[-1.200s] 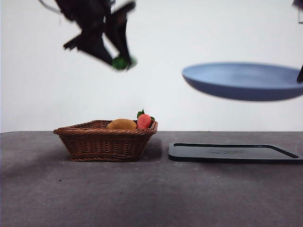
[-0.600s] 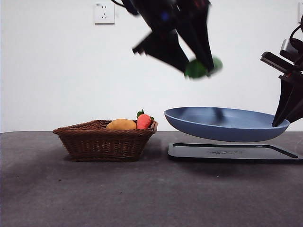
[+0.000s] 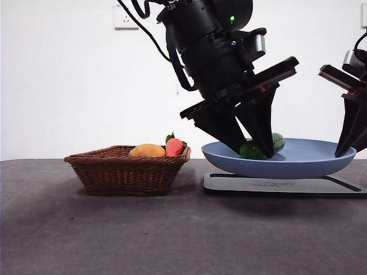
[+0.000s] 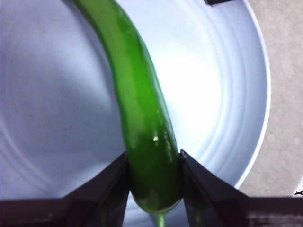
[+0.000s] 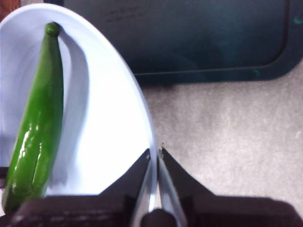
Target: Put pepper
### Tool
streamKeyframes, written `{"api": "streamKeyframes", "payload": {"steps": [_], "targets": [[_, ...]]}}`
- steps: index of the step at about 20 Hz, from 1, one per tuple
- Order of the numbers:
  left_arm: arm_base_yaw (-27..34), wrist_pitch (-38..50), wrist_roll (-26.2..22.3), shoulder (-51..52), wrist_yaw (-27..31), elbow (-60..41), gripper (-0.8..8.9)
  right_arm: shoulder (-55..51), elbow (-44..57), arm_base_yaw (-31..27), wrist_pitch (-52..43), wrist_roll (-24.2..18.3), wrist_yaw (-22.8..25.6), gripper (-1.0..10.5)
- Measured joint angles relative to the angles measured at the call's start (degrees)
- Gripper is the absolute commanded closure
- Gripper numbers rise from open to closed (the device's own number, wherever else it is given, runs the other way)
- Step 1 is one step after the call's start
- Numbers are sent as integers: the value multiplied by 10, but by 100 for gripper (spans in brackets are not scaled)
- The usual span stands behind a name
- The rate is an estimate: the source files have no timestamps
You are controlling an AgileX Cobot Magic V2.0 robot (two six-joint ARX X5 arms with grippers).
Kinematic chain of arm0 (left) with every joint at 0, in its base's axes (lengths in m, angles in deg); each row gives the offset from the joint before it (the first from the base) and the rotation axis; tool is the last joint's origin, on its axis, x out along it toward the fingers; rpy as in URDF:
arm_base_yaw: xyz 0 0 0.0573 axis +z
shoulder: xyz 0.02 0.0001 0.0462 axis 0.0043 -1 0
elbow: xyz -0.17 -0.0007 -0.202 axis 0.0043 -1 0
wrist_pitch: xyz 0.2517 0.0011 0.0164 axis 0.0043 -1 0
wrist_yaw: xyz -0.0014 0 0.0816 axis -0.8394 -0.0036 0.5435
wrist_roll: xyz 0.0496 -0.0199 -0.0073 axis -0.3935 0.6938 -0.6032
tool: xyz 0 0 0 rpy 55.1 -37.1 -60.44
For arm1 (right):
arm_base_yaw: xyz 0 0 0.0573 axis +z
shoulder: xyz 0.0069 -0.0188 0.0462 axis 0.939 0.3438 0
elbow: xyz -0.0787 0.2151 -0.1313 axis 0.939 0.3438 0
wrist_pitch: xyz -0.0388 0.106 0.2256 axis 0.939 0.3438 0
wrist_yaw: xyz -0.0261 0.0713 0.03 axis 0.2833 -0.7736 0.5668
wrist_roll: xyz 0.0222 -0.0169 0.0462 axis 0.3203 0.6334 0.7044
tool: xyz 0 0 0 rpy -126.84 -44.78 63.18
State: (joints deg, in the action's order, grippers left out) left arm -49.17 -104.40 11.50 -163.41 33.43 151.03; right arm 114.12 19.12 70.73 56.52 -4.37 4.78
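- The table (image 3: 114, 235) is dark grey and bears everything else, under both arms.
- The left gripper (image 3: 252, 150) comes down from above, big and black, with its fingertips inside the blue plate (image 3: 298, 166); its jaws are clamped on the pepper (image 4: 142, 123) near one end.
- The blue plate is held just above the black tray (image 3: 281, 185) beneath it, tilted slightly; the right gripper (image 5: 156, 153) pinches its rim, jaws closed on the thin edge at the side away from the left gripper.
- The wicker basket (image 3: 126, 172) stands on the table on the far side of the left gripper from the plate.
- The pepper, glossy green and long, reaches from between the left jaws out across the plate's hollow.
- A yellow-orange fruit (image 3: 147, 150) and a red fruit (image 3: 174, 146) with green leaves lie in the basket.
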Motion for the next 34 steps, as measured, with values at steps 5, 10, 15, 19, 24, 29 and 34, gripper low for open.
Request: {"api": "streamKeyframes", "payload": {"steps": [5, 10, 15, 19, 24, 29, 34], "targets": [[-2, -8, 0, 0, -2, 0, 581, 0, 0, 0, 5, 0, -1, 944], [-2, -11, 0, 7, -2, 0, 581, 0, 0, 0, 22, 3, -1, 944], [-2, -19, 0, 86, -3, 0, 581, 0, 0, 0, 28, 13, 1, 944], [-2, -37, -5, 153, -2, 0, 581, 0, 0, -5, 5, 32, 4, 944], [2, -50, -14, 267, 0, 0, 581, 19, -67, -28, 3, 43, 29, 944], [3, -62, -15, 366, 0, 0, 581, 100, -146, -42, -2, 54, 29, 944], [3, -72, -15, 433, 0, 0, 581, 188, -173, -42, -33, 56, 28, 944]]}}
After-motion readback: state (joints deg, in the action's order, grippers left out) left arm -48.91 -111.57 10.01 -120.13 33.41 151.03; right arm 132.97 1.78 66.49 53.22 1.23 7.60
